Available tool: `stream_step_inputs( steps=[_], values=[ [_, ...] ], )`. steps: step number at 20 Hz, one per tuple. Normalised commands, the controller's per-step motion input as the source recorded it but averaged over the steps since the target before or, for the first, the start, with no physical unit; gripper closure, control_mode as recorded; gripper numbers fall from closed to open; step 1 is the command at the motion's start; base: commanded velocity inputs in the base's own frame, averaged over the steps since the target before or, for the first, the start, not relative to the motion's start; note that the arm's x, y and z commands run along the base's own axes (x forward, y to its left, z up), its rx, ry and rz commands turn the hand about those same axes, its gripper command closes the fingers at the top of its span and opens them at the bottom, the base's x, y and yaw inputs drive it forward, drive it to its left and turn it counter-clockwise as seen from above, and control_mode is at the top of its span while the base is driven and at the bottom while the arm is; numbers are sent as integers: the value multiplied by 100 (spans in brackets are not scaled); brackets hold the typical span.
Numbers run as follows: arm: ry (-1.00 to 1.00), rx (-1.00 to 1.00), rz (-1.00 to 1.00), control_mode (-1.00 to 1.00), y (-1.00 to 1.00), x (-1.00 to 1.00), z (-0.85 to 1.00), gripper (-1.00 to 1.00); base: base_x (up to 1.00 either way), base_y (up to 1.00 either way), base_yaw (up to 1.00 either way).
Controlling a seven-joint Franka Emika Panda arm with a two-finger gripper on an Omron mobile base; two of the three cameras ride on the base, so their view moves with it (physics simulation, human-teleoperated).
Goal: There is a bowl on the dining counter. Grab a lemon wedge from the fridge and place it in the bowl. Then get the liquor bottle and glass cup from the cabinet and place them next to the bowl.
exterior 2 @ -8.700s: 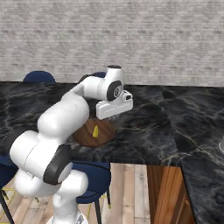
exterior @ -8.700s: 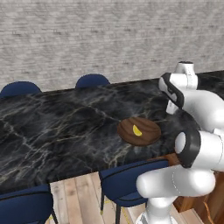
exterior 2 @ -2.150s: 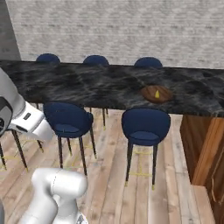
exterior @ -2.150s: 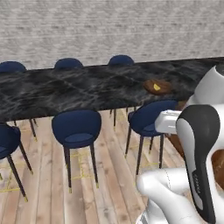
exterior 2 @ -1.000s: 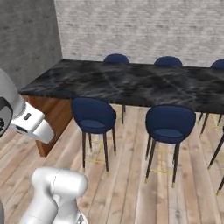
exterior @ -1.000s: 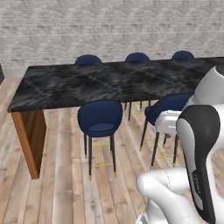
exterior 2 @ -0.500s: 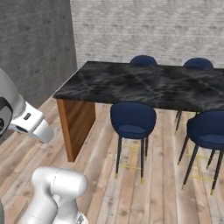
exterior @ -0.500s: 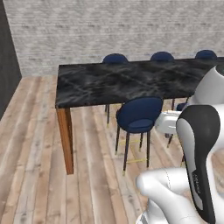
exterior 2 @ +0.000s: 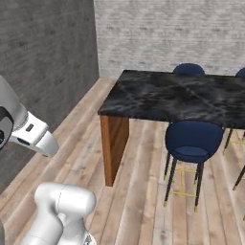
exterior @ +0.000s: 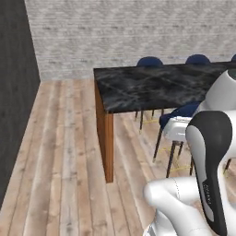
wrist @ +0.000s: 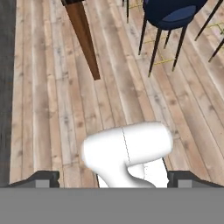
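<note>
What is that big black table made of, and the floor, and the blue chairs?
The dining counter looks like polished black marble: dark, glossy, with thin pale veins. Its side panel looks like warm-brown wood. The floor looks like light wooden planks with visible seams and grain. The blue stool seems to have a soft padded seat, maybe fabric or velvet, on thin dark legs, probably metal.

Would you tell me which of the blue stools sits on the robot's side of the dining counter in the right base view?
The stool with the full round seat in front of the dining counter; two other stools show backrests beyond it, and just a bit of leg from another on the robot's side shows at the right edge.
</note>
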Motion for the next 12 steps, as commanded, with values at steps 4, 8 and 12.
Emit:
stream_step_inputs(
  steps=[4,8,12],
  values=[
    [0,0,0,100,0,0,0,-100,53,100,0],
    [0,0,0,100,0,0,0,-100,60,100,0],
    [0,0,0,100,0,0,0,-100,84,100,0]
  ],
)
